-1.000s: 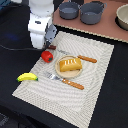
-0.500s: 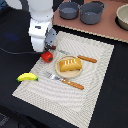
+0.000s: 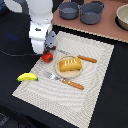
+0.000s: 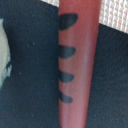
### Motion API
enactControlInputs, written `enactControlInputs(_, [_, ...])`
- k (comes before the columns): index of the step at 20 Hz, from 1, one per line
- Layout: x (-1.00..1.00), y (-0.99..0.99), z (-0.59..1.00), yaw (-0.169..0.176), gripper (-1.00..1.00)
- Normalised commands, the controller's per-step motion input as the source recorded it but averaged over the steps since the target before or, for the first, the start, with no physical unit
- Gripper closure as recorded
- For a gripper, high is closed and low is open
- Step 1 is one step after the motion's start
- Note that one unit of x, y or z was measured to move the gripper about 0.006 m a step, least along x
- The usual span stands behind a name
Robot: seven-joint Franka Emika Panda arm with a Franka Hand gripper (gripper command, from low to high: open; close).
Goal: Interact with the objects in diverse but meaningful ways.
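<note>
A reddish-brown sausage stick (image 4: 77, 60) with dark stripes fills the wrist view, close to the camera and on the black table. In the exterior view my gripper (image 3: 48, 48) hangs at the placemat's far-left edge with a red end of the stick showing at it, just above the red tomato (image 3: 47, 57). The fingers themselves are hidden. The golden bread loaf (image 3: 70, 64) lies on a small plate mid-mat. The yellow banana (image 3: 27, 77) lies at the mat's left edge. Two round grey pots (image 3: 68, 9) (image 3: 92, 12) stand at the back.
A woven placemat (image 3: 95, 85) covers the black table. A fork with an orange handle (image 3: 67, 81) lies in front of the plate, and a brown-handled knife (image 3: 86, 59) lies behind it. A beige bowl (image 3: 123, 17) sits at the far right on the wooden strip.
The arm has barely moved; the gripper stays by the tomato at the mat's edge. The toys on the mat lie as before.
</note>
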Motion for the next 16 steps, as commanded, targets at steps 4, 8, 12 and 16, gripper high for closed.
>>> enactControlInputs(4, [-0.16, 0.01, -0.2, 0.027, 1.0])
enactControlInputs(8, [-0.14, 0.01, -0.2, 0.025, 1.0])
enactControlInputs(12, [-0.08, 0.06, -0.17, 0.025, 1.0])
enactControlInputs(16, [-0.06, 0.1, 0.14, 0.029, 1.0])
